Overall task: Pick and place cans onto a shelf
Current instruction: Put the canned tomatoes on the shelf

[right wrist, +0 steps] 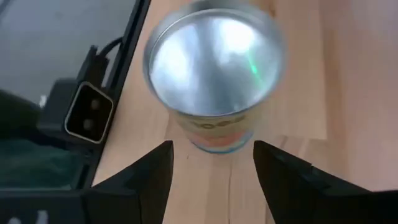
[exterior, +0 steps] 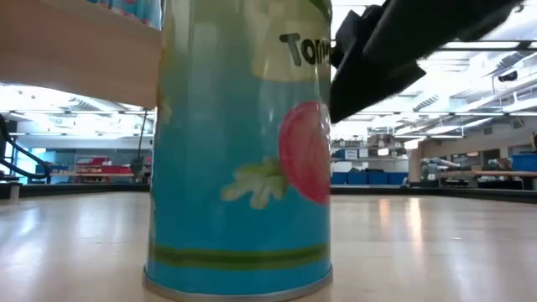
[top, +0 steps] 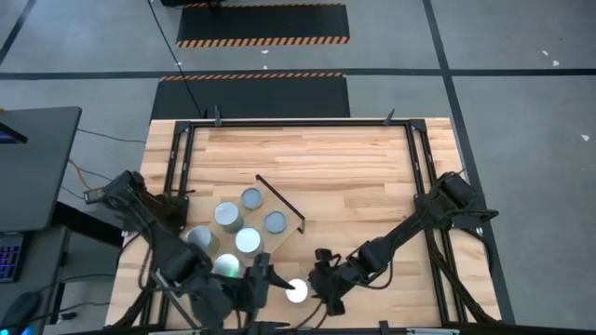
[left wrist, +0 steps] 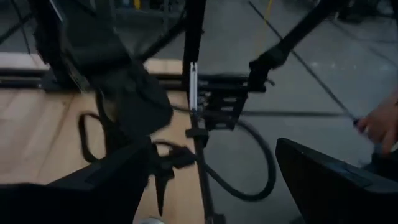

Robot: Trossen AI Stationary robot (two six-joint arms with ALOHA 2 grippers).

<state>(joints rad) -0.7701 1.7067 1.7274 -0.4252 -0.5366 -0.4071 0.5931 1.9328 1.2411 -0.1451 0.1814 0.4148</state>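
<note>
One can (top: 296, 290) stands upright on its base on the tabletop near the front edge. It fills the low view (exterior: 239, 168) with a blue label and a red tomato. My right gripper (top: 317, 279) is open just to its right. In the right wrist view its fingers (right wrist: 212, 155) stand a little short of the can (right wrist: 214, 68), apart from it. My left gripper (top: 264, 279) is open and empty just left of this can (left wrist: 211, 186). Several more cans (top: 247, 240) stand on the shelf (top: 279, 198), a light board with a black edge, at front left.
The low camera's small black box (right wrist: 87, 112) sits at the table's front edge beside the can. The shelf board (exterior: 75, 50) stands raised above the tabletop. Black frame rails (top: 424, 167) run along the table's sides. A person's hand (left wrist: 379, 124) shows beyond the table.
</note>
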